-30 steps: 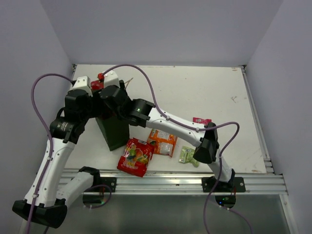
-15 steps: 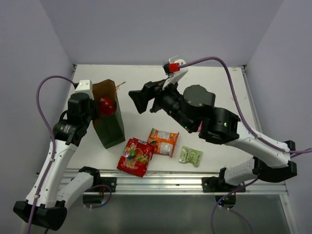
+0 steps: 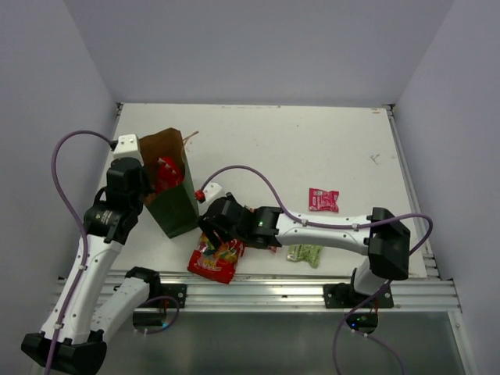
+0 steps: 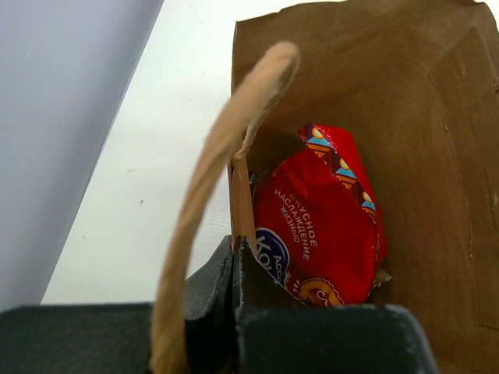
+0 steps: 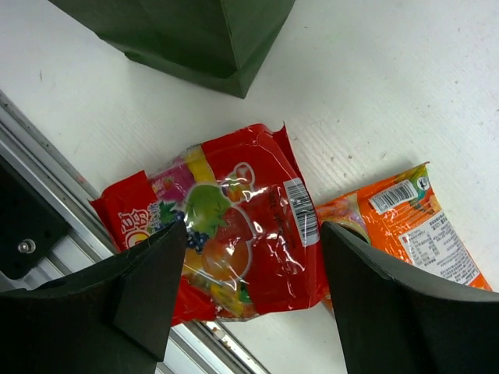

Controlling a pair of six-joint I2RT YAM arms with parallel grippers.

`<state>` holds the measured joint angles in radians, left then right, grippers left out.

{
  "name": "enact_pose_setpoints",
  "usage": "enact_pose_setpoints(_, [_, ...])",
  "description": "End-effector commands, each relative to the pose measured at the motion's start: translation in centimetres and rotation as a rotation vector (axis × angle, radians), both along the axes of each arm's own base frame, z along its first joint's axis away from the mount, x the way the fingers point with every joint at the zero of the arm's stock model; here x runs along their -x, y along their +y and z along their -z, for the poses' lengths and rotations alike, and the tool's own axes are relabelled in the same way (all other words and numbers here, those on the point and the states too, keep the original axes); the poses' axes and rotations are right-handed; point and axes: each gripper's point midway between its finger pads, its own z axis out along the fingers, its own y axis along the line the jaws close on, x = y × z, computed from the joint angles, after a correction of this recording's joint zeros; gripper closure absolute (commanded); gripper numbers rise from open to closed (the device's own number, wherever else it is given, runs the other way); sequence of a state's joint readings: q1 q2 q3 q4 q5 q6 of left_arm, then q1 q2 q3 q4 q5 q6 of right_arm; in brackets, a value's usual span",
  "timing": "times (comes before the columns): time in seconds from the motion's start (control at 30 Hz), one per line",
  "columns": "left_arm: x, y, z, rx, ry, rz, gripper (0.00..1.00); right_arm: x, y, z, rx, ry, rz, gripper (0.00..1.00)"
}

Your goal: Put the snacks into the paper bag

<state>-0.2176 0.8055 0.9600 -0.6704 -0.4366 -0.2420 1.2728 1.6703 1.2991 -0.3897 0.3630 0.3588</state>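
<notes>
Nearest me, at the front edge of the table (image 3: 312, 148), the second red packet (image 5: 242, 257) lay flat, with the right gripper (image 5: 253, 230) now low above it. Its fingers were spread wide, one to either side of the foil, and not yet gripping. Half a second earlier that arm had been lifted high over the middle of the table, and before that it was at the bag's mouth. I took this as the start of the next pick.

The orange-white packet (image 5: 413, 234) lay just beside the red one, close enough to get dragged along, I judged. The pale green packet (image 3: 305, 253) sat a little further right, and the pink packet (image 3: 323, 200) lay beyond it, well apart.

Further back on the left, the paper bag (image 3: 178, 209) stood upright. The left gripper (image 4: 236, 257) was pressed together on its wall by the handle, holding the mouth open. The first red packet (image 4: 320, 226) rested inside. I counted one packet delivered and four left.
</notes>
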Motion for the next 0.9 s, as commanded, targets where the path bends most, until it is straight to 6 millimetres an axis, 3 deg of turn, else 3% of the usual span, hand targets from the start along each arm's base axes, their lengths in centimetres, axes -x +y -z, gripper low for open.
enact_pose_setpoints(0.0, [0.0,0.5,0.4,-0.018,-0.012,-0.009,1.00,-0.7,0.9,-1.6,-0.111,0.000,0.006,0.27])
enact_pose_setpoints(0.27, [0.2,0.1,0.0,0.005,-0.036,0.023,1.00,-0.6,-2.1,5.7,0.005,0.118,0.019,0.28])
enact_pose_setpoints(0.47, [0.1,0.0,0.0,0.003,-0.036,0.028,1.00,-0.3,-2.1,8.7,0.033,0.237,-0.015,0.27])
enact_pose_setpoints(0.57, [0.2,0.1,-0.1,-0.003,-0.037,0.026,1.00,0.3,-1.9,10.5,0.064,0.326,-0.053,0.41])
enact_pose_setpoints(0.67, [0.2,0.3,-0.2,-0.009,-0.038,0.019,1.00,0.2,-2.1,10.5,0.097,0.327,-0.053,1.00])
enact_pose_setpoints(0.77, [0.2,0.3,-0.1,-0.006,-0.037,0.021,1.00,-0.7,-3.7,9.2,0.131,0.267,-0.010,1.00])
enact_pose_setpoints(0.87, [0.1,0.0,-0.1,0.005,-0.038,0.031,1.00,-1.0,-5.9,6.1,0.177,0.221,0.018,1.00])
